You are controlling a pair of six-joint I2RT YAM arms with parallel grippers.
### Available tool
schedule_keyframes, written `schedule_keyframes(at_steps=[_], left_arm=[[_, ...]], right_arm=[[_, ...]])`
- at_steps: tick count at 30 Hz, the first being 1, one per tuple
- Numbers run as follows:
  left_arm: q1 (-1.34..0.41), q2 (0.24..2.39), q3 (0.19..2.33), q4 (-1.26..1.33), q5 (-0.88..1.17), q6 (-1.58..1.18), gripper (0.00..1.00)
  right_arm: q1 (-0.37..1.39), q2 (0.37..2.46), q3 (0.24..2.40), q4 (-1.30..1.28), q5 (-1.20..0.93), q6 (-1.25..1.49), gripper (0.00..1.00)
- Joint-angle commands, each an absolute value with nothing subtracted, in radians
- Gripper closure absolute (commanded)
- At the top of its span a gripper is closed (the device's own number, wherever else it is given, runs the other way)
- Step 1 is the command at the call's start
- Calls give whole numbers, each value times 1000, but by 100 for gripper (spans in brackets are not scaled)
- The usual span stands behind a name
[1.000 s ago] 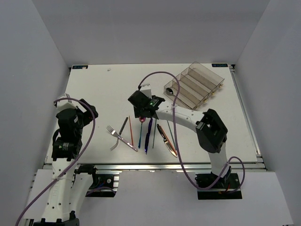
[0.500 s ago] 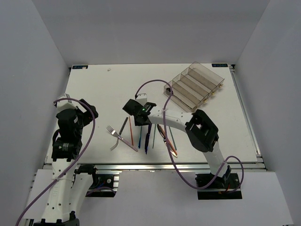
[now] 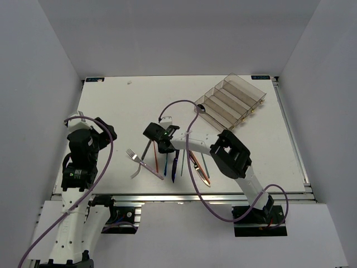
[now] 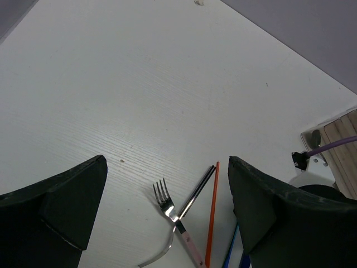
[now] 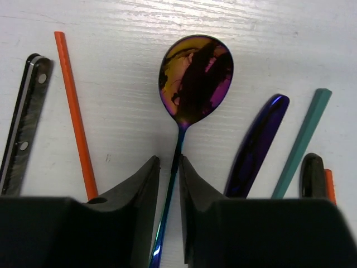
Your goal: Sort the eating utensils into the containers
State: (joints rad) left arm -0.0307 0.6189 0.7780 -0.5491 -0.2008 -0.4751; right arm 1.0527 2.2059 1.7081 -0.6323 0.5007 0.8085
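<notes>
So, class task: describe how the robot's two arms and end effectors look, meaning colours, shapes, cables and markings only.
Both arms mix white link segments with boxy black joint housings. A purple cable loops along the right arm; another trails down the left arm. A small green light glows near the right wrist. The left end effector and right end effector have matte black, wedge-shaped fingers.

Fork [image 4: 174, 216], orange chopstick [image 4: 212, 211] — between parted dark fingers [image 4: 61, 204]
</notes>
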Motion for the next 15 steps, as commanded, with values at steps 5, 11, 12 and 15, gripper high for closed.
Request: schedule_keyframes(at_steps=[5, 11, 12, 15], left_arm=[[-38, 612, 775, -549, -201, -476, 2], [-40, 611, 775, -548, -201, -476, 2], [-38, 612, 775, -548, -201, -476, 2], [-41, 612, 775, -549, -202, -476, 2]], right_arm=[[1025, 2212, 1620, -523, 364, 838, 100], [1026, 2189, 1669, -545, 381, 812, 100], [1026, 2172, 1663, -513, 365, 795, 100], [1022, 2088, 1655, -393, 339, 706, 100]])
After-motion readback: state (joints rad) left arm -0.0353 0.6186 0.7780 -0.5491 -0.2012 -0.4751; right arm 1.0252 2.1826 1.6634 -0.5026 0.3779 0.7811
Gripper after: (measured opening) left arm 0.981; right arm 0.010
